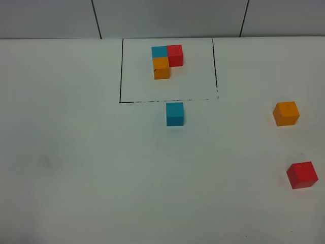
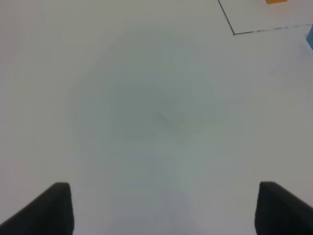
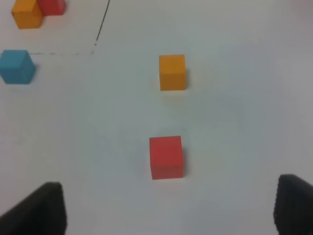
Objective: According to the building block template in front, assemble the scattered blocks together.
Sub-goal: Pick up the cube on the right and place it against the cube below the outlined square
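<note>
The building block template is an L of small blue, red and orange cubes inside a black-lined rectangle at the back. The teal-blue block stands just in front of the frame's front line. The orange block and the red block stand apart at the right. No gripper shows in the exterior high view. In the right wrist view my right gripper is open and empty, with the red block just ahead of it and the orange block beyond. My left gripper is open over bare table.
The white table meets a grey panelled wall at the back. The left wrist view shows the frame's corner and slivers of an orange cube and the teal block at its edge.
</note>
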Robot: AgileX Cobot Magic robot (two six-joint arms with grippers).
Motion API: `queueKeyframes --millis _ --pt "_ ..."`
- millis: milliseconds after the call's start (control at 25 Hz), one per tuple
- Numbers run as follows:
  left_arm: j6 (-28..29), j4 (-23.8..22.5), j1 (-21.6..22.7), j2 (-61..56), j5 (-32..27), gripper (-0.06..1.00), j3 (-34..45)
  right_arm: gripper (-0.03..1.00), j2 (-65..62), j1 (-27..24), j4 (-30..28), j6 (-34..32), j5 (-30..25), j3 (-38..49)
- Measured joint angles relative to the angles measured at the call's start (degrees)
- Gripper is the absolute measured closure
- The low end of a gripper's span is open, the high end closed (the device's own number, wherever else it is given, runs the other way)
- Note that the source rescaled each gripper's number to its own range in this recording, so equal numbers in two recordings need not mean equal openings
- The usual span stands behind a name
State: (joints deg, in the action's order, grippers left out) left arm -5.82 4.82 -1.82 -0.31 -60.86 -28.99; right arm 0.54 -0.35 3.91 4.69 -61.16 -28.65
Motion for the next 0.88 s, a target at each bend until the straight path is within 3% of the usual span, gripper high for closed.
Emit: queueKeyframes --millis 880 --pt "-0.1 0.0 0.0 0.0 0.0 0.18 0.0 0.24 0.0 0.0 0.0 -0.1 0.0 0.0"
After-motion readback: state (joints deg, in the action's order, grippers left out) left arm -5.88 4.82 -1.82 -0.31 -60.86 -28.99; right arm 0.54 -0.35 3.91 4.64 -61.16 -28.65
